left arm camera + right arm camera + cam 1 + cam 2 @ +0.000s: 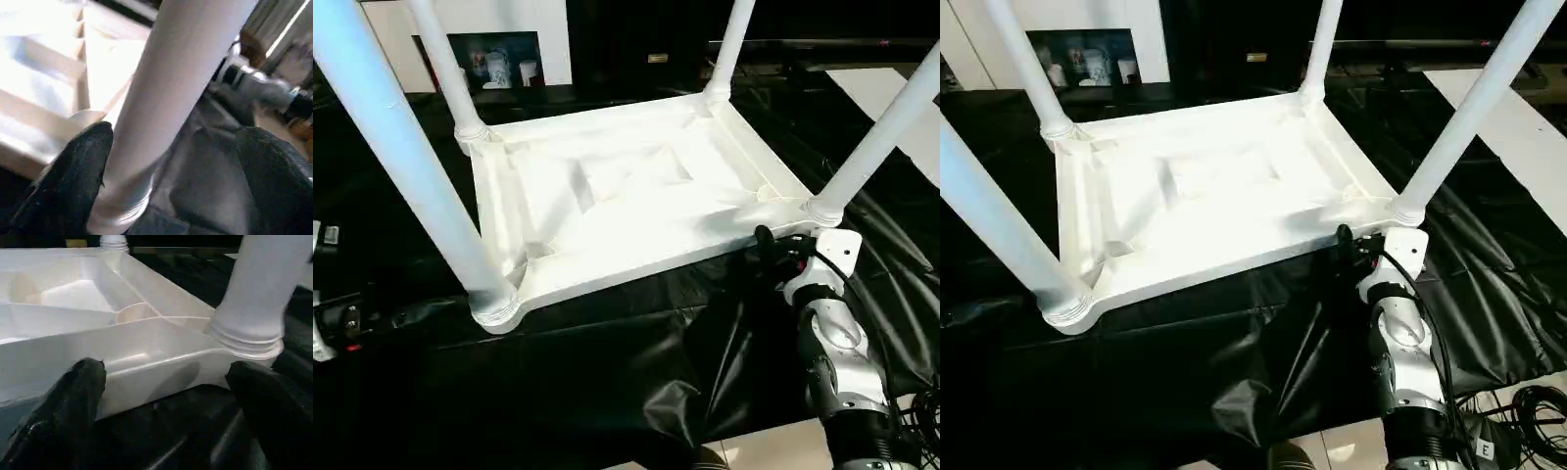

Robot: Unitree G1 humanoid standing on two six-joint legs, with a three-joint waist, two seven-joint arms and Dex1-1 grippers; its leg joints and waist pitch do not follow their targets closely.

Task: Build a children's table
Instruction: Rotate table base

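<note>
From the head, the big white plastic tabletop [626,206] lies upside down on black plastic sheeting [607,382], its four long white tube legs [396,162] pointing up. The silver right arm [1396,333] reaches to the near right corner. At the left wrist, open black fingers [73,181] stand either side of one leg. At the right wrist, the right gripper [166,377] gapes at the tabletop's edge, holding nothing
</note>
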